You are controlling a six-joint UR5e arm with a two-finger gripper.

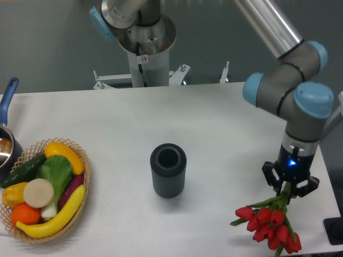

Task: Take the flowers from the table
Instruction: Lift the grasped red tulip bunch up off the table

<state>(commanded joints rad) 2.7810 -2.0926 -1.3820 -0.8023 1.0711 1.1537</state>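
The claw (290,185) is closed on the stems of the flowers (270,221), far to the right of the dark vase (168,170) and near the right edge of the table (161,118). It grips the thin green stems at their upper end, so the red buds and leaves hang below it, toward the front edge of the table. I think the stems were chosen because they are narrow and tied together, so two fingers can close on them, while the buds are soft and would be crushed.

The bunch hangs tilted, with the heads lower and a little to the left of the claw. I cannot tell if the lowest buds touch the table or are just above it. The arm stands at a clear tilt over the grip, which still allows a lift upward.

The vase stands upright and open at the top, well apart from the flowers. Far to its left is a basket (83,160) of vegetables and fruit, not involved here.
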